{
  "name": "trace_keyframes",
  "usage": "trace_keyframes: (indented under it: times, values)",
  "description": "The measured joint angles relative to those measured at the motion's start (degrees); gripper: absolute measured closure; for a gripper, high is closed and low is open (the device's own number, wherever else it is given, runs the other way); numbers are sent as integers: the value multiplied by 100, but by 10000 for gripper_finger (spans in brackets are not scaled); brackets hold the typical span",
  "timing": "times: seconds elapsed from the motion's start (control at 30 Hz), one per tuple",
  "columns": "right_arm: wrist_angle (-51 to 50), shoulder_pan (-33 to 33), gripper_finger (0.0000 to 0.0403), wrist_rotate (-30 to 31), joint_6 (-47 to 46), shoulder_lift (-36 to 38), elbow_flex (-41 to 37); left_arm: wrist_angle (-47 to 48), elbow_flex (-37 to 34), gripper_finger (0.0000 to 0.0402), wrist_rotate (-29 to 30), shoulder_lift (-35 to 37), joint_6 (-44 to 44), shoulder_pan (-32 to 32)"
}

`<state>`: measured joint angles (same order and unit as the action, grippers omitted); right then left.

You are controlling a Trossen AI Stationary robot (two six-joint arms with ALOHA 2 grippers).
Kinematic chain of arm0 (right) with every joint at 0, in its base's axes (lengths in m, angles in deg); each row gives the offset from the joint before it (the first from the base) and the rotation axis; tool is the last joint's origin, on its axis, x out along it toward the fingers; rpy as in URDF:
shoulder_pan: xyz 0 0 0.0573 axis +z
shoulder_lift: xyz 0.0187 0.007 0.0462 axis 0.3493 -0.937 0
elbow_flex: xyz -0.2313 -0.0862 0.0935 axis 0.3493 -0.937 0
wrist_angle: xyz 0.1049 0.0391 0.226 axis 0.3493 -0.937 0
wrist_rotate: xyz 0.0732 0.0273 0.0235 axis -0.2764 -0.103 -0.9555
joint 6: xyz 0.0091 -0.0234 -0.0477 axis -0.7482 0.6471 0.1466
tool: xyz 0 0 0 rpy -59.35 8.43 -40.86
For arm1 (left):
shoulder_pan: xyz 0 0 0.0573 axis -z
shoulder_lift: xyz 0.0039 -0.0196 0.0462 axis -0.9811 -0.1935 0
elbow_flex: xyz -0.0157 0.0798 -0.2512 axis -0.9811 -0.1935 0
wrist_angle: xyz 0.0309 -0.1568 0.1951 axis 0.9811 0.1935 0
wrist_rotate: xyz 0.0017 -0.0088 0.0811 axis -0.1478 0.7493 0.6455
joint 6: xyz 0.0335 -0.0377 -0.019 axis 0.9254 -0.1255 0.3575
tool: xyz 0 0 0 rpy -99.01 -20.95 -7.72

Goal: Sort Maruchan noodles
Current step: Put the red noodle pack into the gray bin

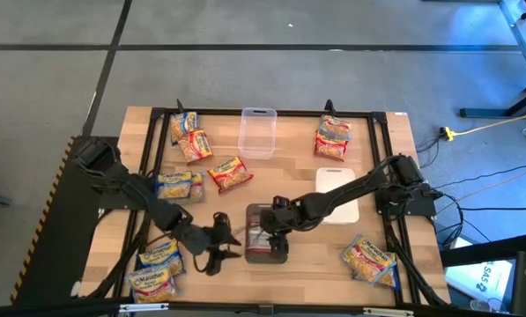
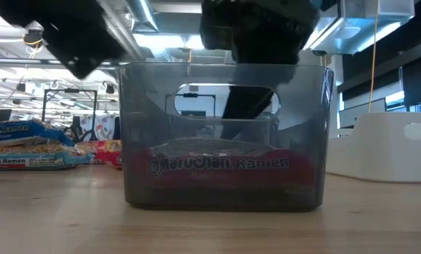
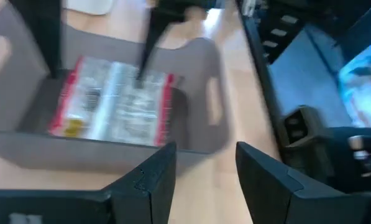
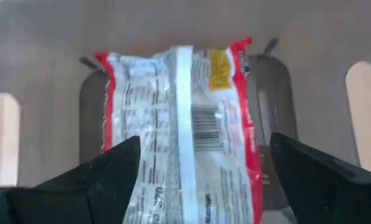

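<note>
Wooden tabletop (image 1: 298,273) from above carries a grey bin (image 1: 266,234) near the front edge, the right gripper (image 1: 272,231) over it, the left gripper (image 1: 225,246) just beside it, other ramen packets (image 1: 230,173) scattered around. At table height, a red-labelled packet (image 2: 221,168) lies inside the bin. Left wrist: jaws apart, empty. Right wrist: jaws wide apart above the packet (image 4: 182,130), not gripping it
</note>
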<state>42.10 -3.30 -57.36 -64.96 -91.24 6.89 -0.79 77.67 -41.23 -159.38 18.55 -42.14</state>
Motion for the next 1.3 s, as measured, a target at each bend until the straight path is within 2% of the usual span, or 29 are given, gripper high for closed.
trace_keyframes:
  times: [0.17, 0.33, 0.6, 0.73, 0.87, 1.1, 1.3]
  values:
    - [109, -1, 71, -19, -115, -165, 7, -367, 34, 243, 344, -391, -466, 451]
    - [81, -4, 71, 32, -155, -176, 4, -345, 526, 244, 616, -1165, -636, 736]
    - [-84, -149, 71, -7, -396, -276, 13, -290, 1457, 244, 698, -2528, -576, 668]
    - [-109, -190, 71, -261, -519, -330, 34, -310, 1687, 244, 973, -2914, -578, 472]
    - [-121, -192, 71, -545, -570, -353, 37, -287, 1709, 244, 1111, -2985, -601, 285]
    - [-218, -200, 71, -1553, -652, -347, 20, -271, 1711, 244, 1011, -2985, -618, 149]
    - [-224, -197, 71, -1648, -642, -270, 13, -271, 1711, 244, 1070, -2985, -620, 160]
